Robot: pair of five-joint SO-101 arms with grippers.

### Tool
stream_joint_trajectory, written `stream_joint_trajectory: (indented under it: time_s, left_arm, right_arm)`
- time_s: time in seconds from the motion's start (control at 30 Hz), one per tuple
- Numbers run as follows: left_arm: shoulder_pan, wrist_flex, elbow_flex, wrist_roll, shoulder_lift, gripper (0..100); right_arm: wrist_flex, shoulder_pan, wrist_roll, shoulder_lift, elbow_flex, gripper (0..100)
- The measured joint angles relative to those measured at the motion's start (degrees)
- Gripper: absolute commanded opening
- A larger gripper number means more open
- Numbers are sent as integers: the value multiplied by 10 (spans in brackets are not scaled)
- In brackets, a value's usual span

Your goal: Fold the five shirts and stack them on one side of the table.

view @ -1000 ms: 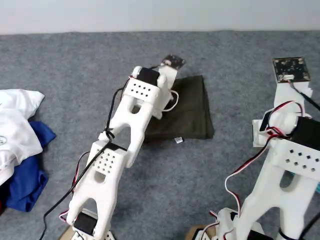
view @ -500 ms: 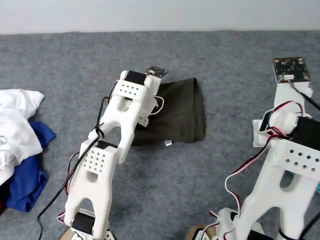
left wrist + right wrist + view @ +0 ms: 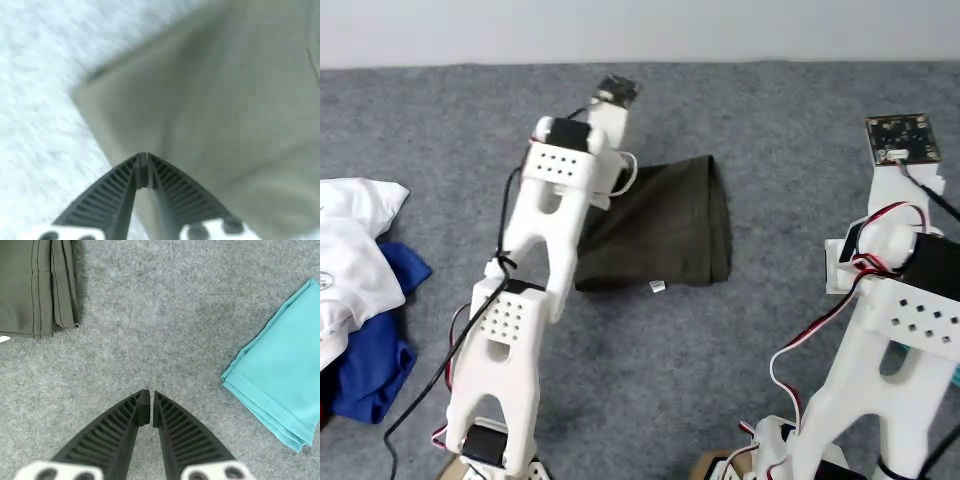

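1. Left pincer [image 3: 143,170], tips pressed together, sits over a corner of the folded olive shirt [image 3: 225,125] mid-table.
2. Right pincer [image 3: 150,407], tips together too, hangs over grey table [image 3: 175,315]; its wrist view adds a folded teal shirt [image 3: 280,385].
3. The high view adds a white shirt [image 3: 350,250] and a blue shirt [image 3: 370,365] heaped far left.

Dark olive shirt [image 3: 665,235] lies folded, rectangular, flat.

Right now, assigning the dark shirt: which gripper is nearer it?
Left. The left gripper is over the dark shirt; the right gripper is over carpet beside it.
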Motion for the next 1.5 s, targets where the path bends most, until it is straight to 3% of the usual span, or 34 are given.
stream_joint_trajectory:
  time_s: [0.2, 0.6, 0.77, 0.97, 1.17, 1.33, 1.5]
  left_arm:
    - [-25, -73, 3, 0, 55, 12]
    - [-83, -76, 3, -18, 75, 12]
    - [-89, -26, -33, -18, 75, 11]
    - [-55, 56, -169, -18, 75, 12]
    - [-25, 70, -270, 4, 67, 12]
    - [-32, 71, -236, 15, 17, 9]
    - [-74, 71, -84, 16, -89, 8]
  right_arm:
    - [0, 0, 0, 0, 0, 25]
    - [2, 0, 0, 0, 0, 25]
    - [2, 0, 0, 0, 0, 25]
    - [2, 0, 0, 0, 0, 25]
    - [0, -1, 0, 0, 0, 28]
    - [-42, -54, 0, 0, 47, 28]
    - [-105, -156, 0, 7, 132, 29]
